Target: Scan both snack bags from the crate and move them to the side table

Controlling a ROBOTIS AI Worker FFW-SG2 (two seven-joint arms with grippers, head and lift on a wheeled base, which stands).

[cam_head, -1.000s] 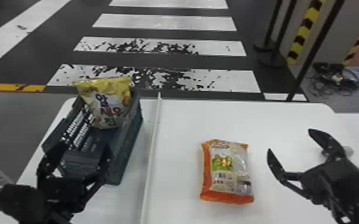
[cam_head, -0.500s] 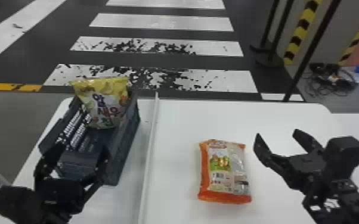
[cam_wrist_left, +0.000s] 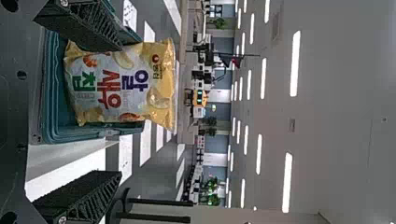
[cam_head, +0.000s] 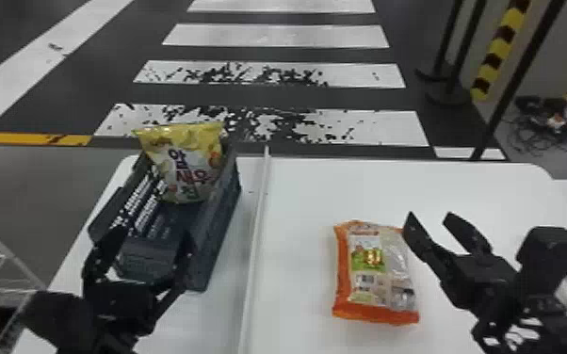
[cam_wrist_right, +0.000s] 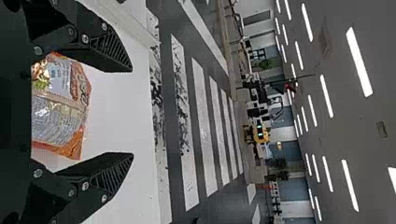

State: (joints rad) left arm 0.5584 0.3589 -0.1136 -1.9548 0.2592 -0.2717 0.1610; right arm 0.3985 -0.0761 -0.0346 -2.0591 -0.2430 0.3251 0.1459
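Floor: dark, with white crosswalk stripes [cam_head: 278, 37], several speckled black, and a yellow line [cam_head: 14, 138] at left.
Far right: black stands [cam_head: 448, 94], tangled cables [cam_head: 551, 120] on the floor.
Ceiling: grey [cam_wrist_left: 341, 74], rows of strip lights, per left wrist view.
Table: white top [cam_head: 461, 190], pale strip [cam_head: 255, 245] running along it from near edge to far edge.
Crate: dark blue-green [cam_head: 217, 240], slatted side, on the table left of the strip.
Yellow bag: snack bag [cam_head: 188, 162] upright in the far end of the crate, top sticking out above the rim, print facing the robot.
Orange bag: clear-and-orange snack bag [cam_head: 376, 273] lying flat on the table right of the strip, outside the crate.
Left gripper: black [cam_head: 153, 242], near the close end of the crate. Jaws wide, well apart; yellow bag is ahead, not gripped.
Right gripper: black [cam_head: 429, 217], near the orange bag's far right corner. Jaws wide here too. Contact with that bag: none.
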